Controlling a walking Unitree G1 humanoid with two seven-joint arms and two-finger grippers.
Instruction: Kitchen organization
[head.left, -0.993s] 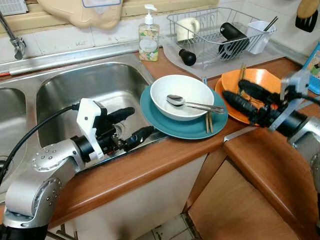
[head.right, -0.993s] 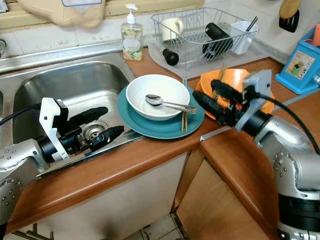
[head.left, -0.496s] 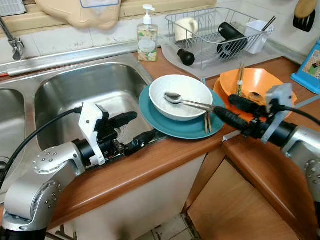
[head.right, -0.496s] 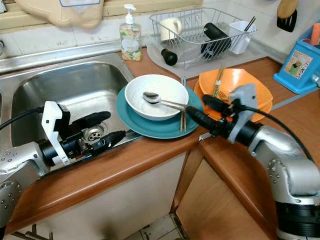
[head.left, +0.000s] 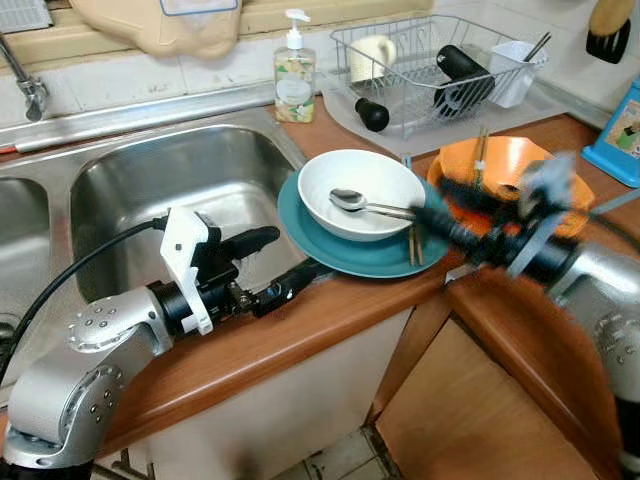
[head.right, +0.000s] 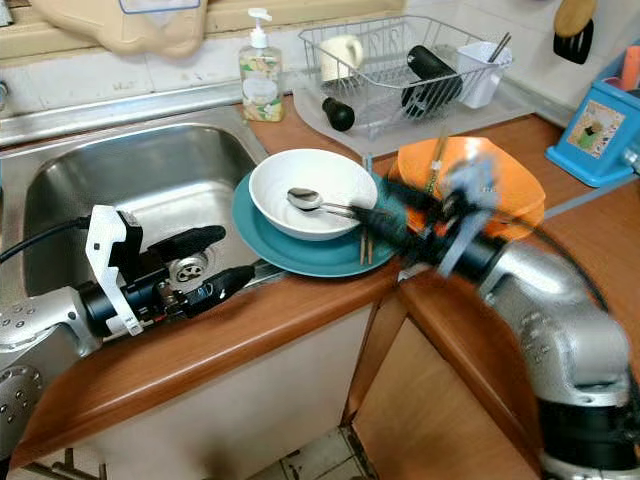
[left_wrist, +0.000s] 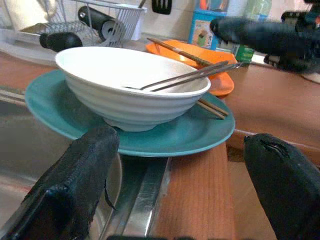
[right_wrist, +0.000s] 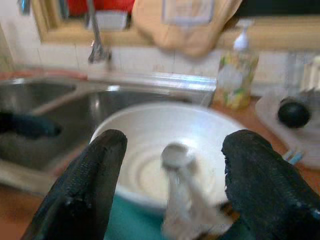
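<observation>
The right gripper (right_wrist: 172, 200), fingers spread and empty, hovers at the handle end of the spoon (head.left: 372, 205), which lies in the white bowl (head.left: 361, 193) on the teal plate (head.left: 340, 250). Beyond, the left gripper (head.left: 268, 266) waits open at the sink (head.left: 150, 180) edge.

A home kitchen: steel sink (head.left: 190, 180), dish rack (head.left: 430, 70), soap bottle (head.left: 294, 75), wooden counter (head.left: 300, 330).

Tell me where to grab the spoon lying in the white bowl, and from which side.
Grip the spoon by its handle, where it sticks out over the rim of the white bowl on the robot's right. Its head lies down inside the bowl, hard to pinch. The open right gripper already faces that end, so coming in from the right looks best.
</observation>
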